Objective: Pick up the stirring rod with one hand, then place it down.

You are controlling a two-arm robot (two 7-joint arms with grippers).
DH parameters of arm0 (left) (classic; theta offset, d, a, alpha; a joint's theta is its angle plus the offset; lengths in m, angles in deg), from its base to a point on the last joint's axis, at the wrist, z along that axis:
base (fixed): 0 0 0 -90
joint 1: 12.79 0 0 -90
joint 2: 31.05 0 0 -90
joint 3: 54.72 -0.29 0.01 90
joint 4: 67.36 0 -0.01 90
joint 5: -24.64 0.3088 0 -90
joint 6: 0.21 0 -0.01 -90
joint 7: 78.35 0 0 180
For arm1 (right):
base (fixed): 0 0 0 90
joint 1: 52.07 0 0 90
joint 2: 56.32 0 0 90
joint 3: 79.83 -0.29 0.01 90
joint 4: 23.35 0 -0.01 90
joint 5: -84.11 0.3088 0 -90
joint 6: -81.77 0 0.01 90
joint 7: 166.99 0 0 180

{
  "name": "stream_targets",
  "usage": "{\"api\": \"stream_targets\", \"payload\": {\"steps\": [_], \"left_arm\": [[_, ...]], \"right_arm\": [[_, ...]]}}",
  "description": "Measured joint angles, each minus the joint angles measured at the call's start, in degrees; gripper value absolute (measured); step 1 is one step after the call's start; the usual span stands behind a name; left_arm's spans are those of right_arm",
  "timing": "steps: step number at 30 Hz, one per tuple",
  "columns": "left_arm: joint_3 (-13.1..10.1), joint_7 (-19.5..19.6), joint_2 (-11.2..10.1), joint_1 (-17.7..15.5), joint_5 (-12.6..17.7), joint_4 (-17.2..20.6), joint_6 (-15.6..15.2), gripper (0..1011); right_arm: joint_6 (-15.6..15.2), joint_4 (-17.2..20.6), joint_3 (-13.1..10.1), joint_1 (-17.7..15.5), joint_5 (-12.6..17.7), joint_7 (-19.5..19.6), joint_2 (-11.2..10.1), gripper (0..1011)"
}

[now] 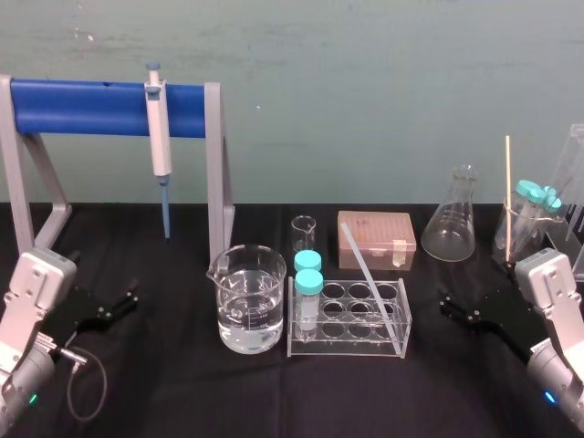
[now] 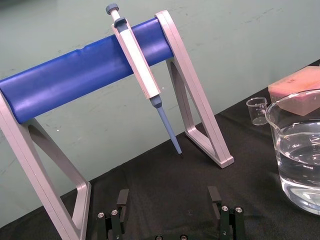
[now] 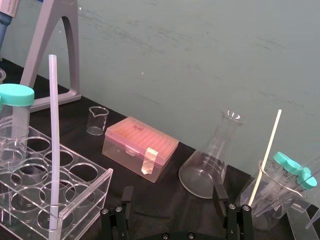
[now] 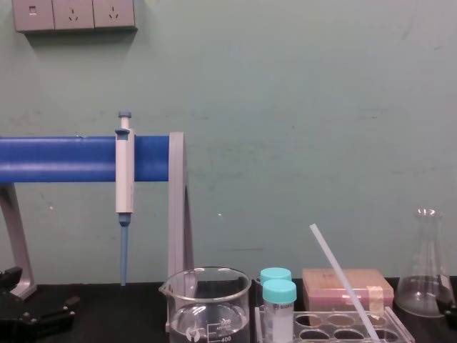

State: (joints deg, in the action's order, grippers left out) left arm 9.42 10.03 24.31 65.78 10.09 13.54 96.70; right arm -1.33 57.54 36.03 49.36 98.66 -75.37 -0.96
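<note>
The stirring rod (image 1: pixel 370 274) is a translucent whitish rod that leans in the clear tube rack (image 1: pixel 347 339), its top tilted toward the back left; it also appears as the stirring rod (image 3: pixel 52 145) and the stirring rod (image 4: pixel 344 284). My right gripper (image 1: pixel 445 303) rests open on the black cloth to the right of the rack, nothing between its fingers (image 3: pixel 220 194). My left gripper (image 1: pixel 133 296) lies open at the far left, near the blue stand, its fingers (image 2: pixel 122 199) spread and empty.
A water-filled beaker (image 1: pixel 248 301) stands left of the rack, which holds two teal-capped tubes (image 1: pixel 308 292). Behind are a small beaker (image 1: pixel 304 232), a pink tip box (image 1: pixel 376 240) and a conical flask (image 1: pixel 452 219). A pipette (image 1: pixel 159 137) hangs on the blue stand (image 1: pixel 91 105). A beaker with a thin stick (image 1: pixel 507 187) stands far right.
</note>
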Motion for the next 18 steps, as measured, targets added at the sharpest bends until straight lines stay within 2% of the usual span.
{"api": "stream_targets", "payload": {"steps": [18], "left_arm": [[0.0,0.0,0.0,0.0,0.0,0.0,0.0,1000]], "right_arm": [[0.66,0.38,-0.53,-0.28,-0.08,-0.64,-0.26,1003]]}}
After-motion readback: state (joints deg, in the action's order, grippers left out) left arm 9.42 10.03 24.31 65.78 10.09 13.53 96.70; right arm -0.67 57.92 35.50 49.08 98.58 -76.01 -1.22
